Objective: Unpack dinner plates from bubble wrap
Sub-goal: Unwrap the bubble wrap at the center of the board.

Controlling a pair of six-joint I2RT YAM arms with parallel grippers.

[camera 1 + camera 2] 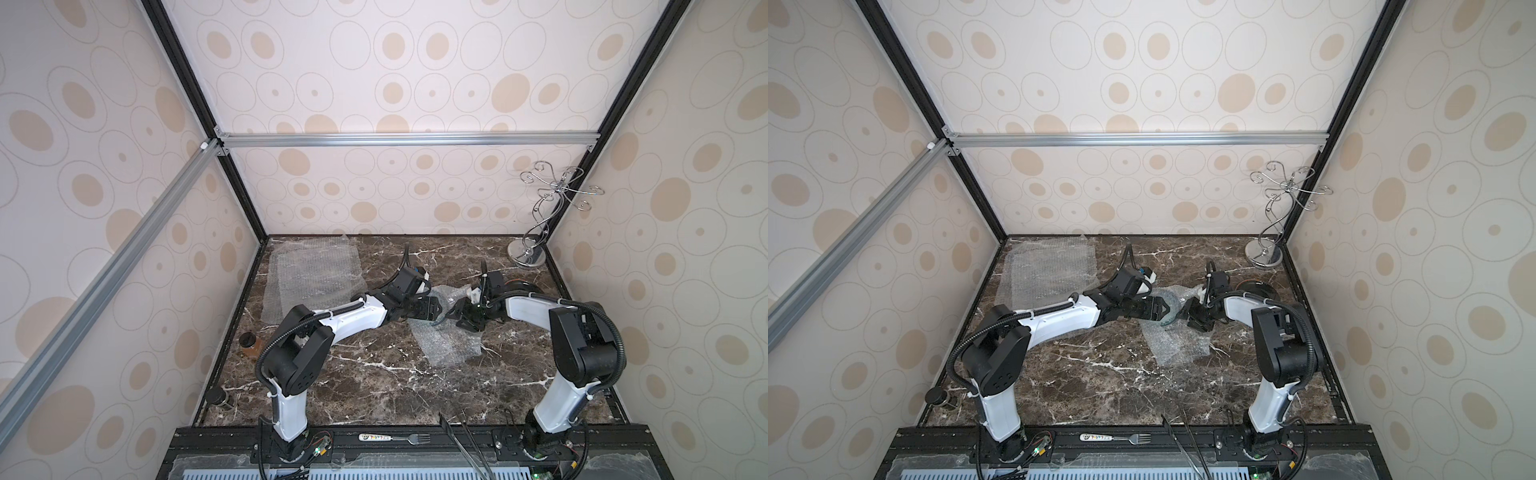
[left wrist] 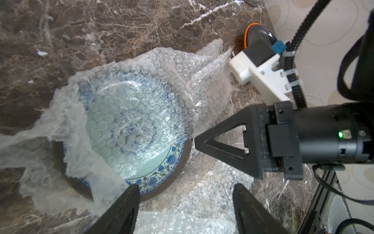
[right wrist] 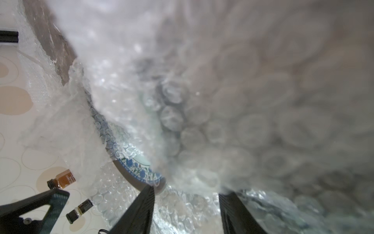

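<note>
So the plate [image 2: 162,168] in play is a glazed one with a blue flower border. It sits on its own sheet of bubble wrap [image 2: 141,97], and most of that is folded over the top. Only a slice of the rim is bare, and that slice lies between the two grippers.

The left gripper [image 2: 185,185] has its fingers spread wide with nothing in them. The plate is just ahead of them, with the rim right by one finger. The right gripper [image 3: 187,190] also has its fingers apart, one tip up against the rim from the opposite side and wrap bunched in front. I don't see anything actually pinched.

Handling guess: the plate looks stiff, glossy and probably slick, and it would chip if dropped, so I'd only pinch it at that bare rim. The wrap is feather-light and floppy and will drag or cling. I'd grab the loose flap standing up beside the right fingers and peel it away from the plate, not lift it straight up.

Counts:
- One plate in wrap.
- Beyond the right gripper, away from the left one, a grey plate [image 2: 261,32] sits on an orange plate [image 2: 245,36]. I can't tell if more are stacked there.
- What looks like two flat spare sheets [image 1: 316,270] overlap, well off behind the left gripper.
- Two little bottles [image 3: 62,179], one fork [image 1: 395,437], one pair of tongs [image 1: 465,436] and one wire stand [image 1: 525,254].
</note>
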